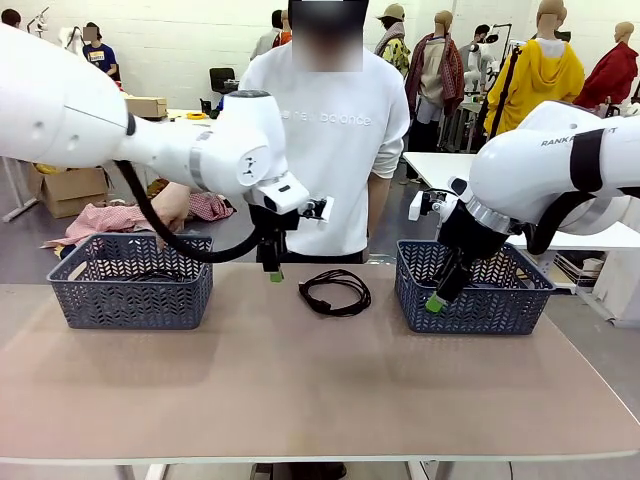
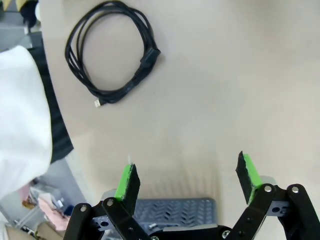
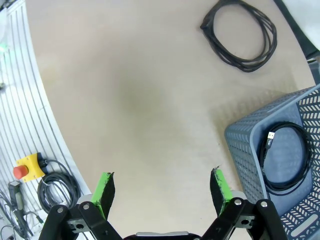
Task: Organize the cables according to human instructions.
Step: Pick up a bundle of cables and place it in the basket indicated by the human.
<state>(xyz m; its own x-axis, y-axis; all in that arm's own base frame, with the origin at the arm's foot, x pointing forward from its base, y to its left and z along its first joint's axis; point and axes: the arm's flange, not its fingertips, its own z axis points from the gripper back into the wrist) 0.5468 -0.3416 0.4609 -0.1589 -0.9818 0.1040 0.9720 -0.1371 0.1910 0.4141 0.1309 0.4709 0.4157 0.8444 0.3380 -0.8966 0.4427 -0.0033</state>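
One cable (image 1: 335, 292) lay coiled on the desk (image 1: 300, 400) near the far edge, between two grey baskets. The left basket (image 1: 130, 280) held a cable (image 1: 150, 273). The right basket (image 3: 280, 150) held one too (image 3: 285, 156). Both hands, left (image 2: 187, 182) and right (image 3: 162, 190), were open and empty above the desk.

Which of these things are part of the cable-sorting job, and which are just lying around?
Part of the job:
- coiled cable on the table
- cable in the right basket
- left basket
- right basket

Lying about:
- red button box
- grey cable beside it
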